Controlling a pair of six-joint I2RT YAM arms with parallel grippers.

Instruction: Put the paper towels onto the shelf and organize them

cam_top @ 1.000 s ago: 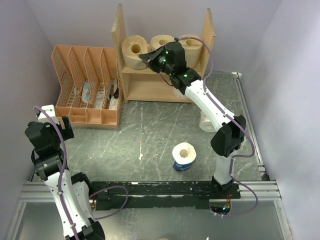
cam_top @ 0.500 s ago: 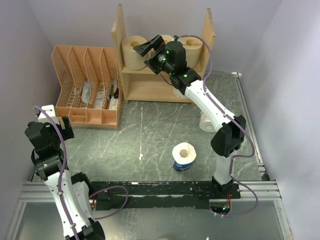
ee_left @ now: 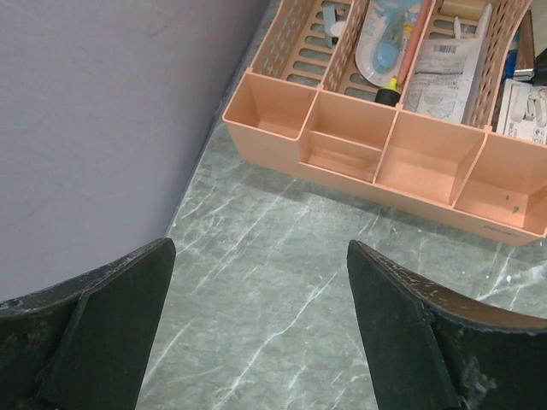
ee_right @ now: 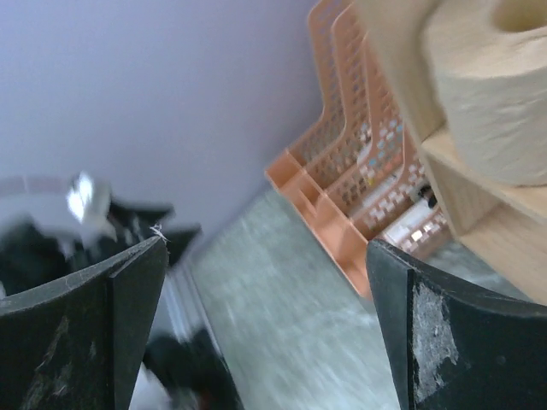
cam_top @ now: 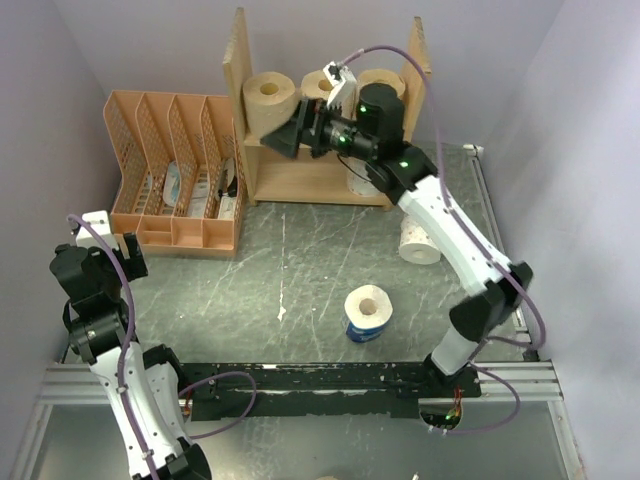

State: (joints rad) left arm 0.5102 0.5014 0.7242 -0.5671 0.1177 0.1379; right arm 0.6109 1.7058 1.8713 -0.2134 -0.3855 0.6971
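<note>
The wooden shelf [cam_top: 300,172] stands at the back centre. On its top tier sit three tan paper towels: the left one [cam_top: 270,100] [ee_right: 487,94], a middle one [cam_top: 318,84] partly behind the arm, and a right one [cam_top: 384,80]. A white roll [cam_top: 361,181] shows on the lower tier, behind the arm. Another white roll [cam_top: 420,243] and a blue-wrapped roll [cam_top: 368,312] stand on the table. My right gripper [cam_top: 280,140] [ee_right: 269,316] hangs open and empty just in front of the left tan roll. My left gripper [cam_top: 110,245] [ee_left: 261,325] is open over bare table at the left.
An orange lattice file organizer [cam_top: 175,170] [ee_left: 385,154] [ee_right: 359,171] with papers and pens stands left of the shelf. Purple walls close in on the left, back and right. A metal rail [cam_top: 500,250] runs along the table's right edge.
My right gripper opened beside the left tan roll on the top tier, then drew back and turned left. That roll now sits upright. The left arm has not moved.
</note>
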